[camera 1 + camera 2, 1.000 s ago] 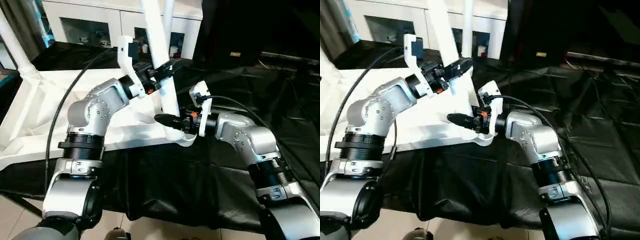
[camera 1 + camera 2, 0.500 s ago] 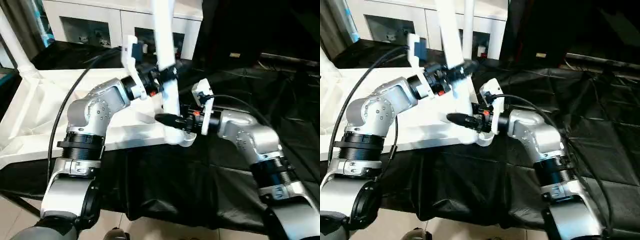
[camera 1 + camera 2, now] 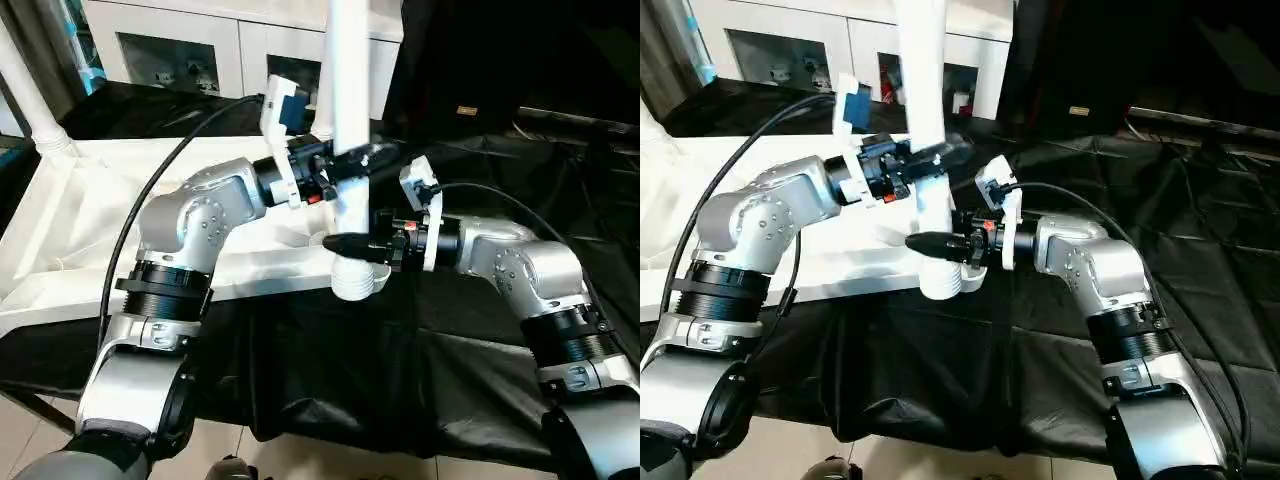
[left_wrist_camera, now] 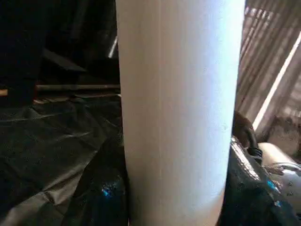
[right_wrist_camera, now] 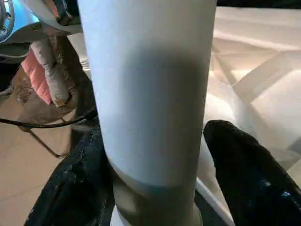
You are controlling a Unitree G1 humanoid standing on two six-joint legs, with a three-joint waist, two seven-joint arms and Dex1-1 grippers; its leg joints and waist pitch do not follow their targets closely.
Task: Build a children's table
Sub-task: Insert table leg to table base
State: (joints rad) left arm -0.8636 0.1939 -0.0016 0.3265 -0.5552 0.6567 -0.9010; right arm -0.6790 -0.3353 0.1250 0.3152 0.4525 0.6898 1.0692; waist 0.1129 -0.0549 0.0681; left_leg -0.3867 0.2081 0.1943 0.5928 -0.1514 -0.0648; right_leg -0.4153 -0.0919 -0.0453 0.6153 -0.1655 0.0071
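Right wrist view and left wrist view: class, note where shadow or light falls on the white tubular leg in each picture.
Right wrist view: the white tubular leg is bright above, a grey shadow band crossing its lower part, between the black fingers. Left wrist view: the leg is brightest down its right side, slightly greyer along one edge; bright streaks of light behind it.
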